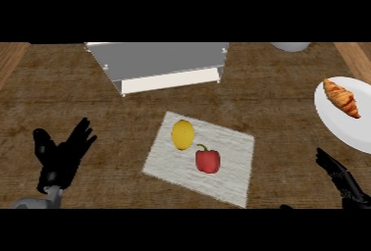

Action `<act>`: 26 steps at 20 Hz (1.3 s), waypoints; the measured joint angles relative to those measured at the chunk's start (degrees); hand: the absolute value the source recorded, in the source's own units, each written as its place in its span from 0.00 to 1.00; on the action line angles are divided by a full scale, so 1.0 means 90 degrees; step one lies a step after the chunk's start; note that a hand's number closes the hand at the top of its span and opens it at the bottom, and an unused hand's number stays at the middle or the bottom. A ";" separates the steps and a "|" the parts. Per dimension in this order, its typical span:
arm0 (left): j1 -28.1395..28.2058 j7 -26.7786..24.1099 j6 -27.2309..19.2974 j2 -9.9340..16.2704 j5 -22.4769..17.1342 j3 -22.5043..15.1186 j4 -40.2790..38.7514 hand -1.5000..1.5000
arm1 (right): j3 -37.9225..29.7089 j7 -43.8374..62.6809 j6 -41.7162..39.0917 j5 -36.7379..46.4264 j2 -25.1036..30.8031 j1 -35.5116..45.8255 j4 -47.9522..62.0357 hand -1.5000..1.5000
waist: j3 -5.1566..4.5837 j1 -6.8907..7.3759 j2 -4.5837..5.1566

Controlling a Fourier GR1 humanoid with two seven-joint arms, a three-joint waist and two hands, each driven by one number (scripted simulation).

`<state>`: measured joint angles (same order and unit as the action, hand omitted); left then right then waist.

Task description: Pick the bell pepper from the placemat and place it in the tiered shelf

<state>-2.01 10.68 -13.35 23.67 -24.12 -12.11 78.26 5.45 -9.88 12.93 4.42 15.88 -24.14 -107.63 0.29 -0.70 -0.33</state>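
Observation:
A red bell pepper point(207, 161) with a green stem lies on a light grey placemat point(230, 172) in the middle of the counter. Just beyond it on the mat lies a yellow lemon point(182, 134). The tiered shelf point(161, 64), grey with a pale lower level, stands at the back, left of centre. My left hand point(63, 154) rests open at the lower left, fingers up, well left of the mat. At the lower right edge my right hand point(339, 177) is open too, to the right of the mat. Neither hand touches anything.
A white plate point(334, 122) holding a croissant point(342, 98) sits at the right edge. A pale round object point(291, 46) shows at the back right, cut off by the view. Wooden trim runs along the far left and right corners.

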 measured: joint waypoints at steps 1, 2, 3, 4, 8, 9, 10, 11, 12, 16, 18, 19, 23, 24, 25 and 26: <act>0.0025 -0.0002 0.0033 0.0010 -0.0012 0.0025 0.0046 0.50 | 0.0060 0.0213 -0.0108 0.0037 0.0134 -0.0149 -0.0345 0.00 | -0.0005 0.0003 -0.0001; 0.0016 0.0029 0.0055 0.0011 -0.0031 0.0061 0.0044 0.50 | 0.0177 0.0435 -0.0185 0.0117 0.0214 -0.0253 -0.0632 0.00 | -0.0010 0.0008 0.0001; -0.0014 0.0056 0.0047 -0.0010 0.0004 0.0048 0.0024 0.50 | 0.0270 0.0722 -0.0270 0.0186 0.0310 -0.0277 -0.0916 0.00 | -0.0010 0.0015 0.0003; -0.0025 0.0045 0.0054 -0.0020 0.0030 0.0053 -0.0004 0.50 | 0.0396 0.1036 -0.0319 0.0314 0.0390 -0.0340 -0.1193 0.00 | -0.0011 0.0020 0.0003; -0.0123 0.0030 0.0157 -0.0043 0.0062 0.0107 -0.0104 0.50 | 0.0952 0.2600 -0.0336 0.1093 0.0507 -0.0143 -0.2066 0.00 | -0.0018 0.0069 0.0017; -0.0162 0.0086 0.0183 -0.0024 0.0044 0.0139 -0.0116 0.50 | 0.1151 0.3030 -0.0310 0.1347 0.0471 -0.0106 -0.2279 0.00 | -0.0021 0.0075 0.0019; -0.0198 0.0118 0.0223 0.0003 0.0036 0.0175 -0.0153 0.50 | 0.1295 0.3470 -0.0290 0.1594 0.0430 -0.0016 -0.2445 0.00 | -0.0024 0.0082 0.0022; -0.0195 0.0095 0.0215 -0.0030 0.0062 0.0166 -0.0153 0.50 | 0.1481 0.3881 -0.0259 0.1902 0.0372 0.0062 -0.2584 0.00 | -0.0026 0.0091 0.0021; -0.0182 0.0124 0.0203 -0.0033 0.0080 0.0156 -0.0088 0.50 | 0.1545 0.4344 -0.0281 0.2119 0.0324 0.0257 -0.2663 0.00 | -0.0030 0.0116 0.0025; -0.0223 0.0061 0.0261 -0.0123 0.0152 0.0154 -0.0171 0.50 | 0.2014 0.5909 -0.0363 0.3177 -0.0135 0.1185 -0.2576 0.00 | -0.0028 0.0155 0.0031; -0.0210 0.0013 0.0250 -0.0194 0.0212 0.0134 -0.0173 0.50 | 0.2170 0.6568 -0.0540 0.3618 -0.0315 0.1644 -0.2425 0.00 | -0.0020 0.0159 0.0025; -0.0215 0.0025 0.0265 -0.0194 0.0220 0.0156 -0.0182 0.50 | 0.2280 0.6832 -0.0591 0.3833 -0.0467 0.1883 -0.2259 0.00 | -0.0017 0.0160 0.0023; -0.0235 0.0154 0.0338 -0.0158 0.0227 0.0266 -0.0188 0.50 | 0.2586 0.7592 -0.0872 0.4389 -0.1050 0.2607 -0.1671 0.00 | -0.0014 0.0148 0.0021; -0.0242 0.0145 0.0387 -0.0143 0.0228 0.0309 -0.0223 0.50 | 0.2593 0.7668 -0.0946 0.4445 -0.1180 0.2791 -0.1483 0.00 | -0.0014 0.0145 0.0022; -0.0213 0.0102 0.0343 -0.0205 0.0289 0.0277 -0.0182 0.50 | 0.2616 0.7709 -0.0974 0.4524 -0.1299 0.2951 -0.1240 0.00 | -0.0012 0.0147 0.0021; -0.0229 0.0155 0.0351 -0.0207 0.0301 0.0298 -0.0196 0.50 | 0.2675 0.7737 -0.1018 0.4611 -0.1372 0.3016 -0.1099 0.00 | -0.0010 0.0139 0.0020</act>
<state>-4.07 12.07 -10.19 21.81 -21.41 -9.43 76.49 29.53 59.75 3.77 45.92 3.53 3.01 -117.51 0.20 0.55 -0.15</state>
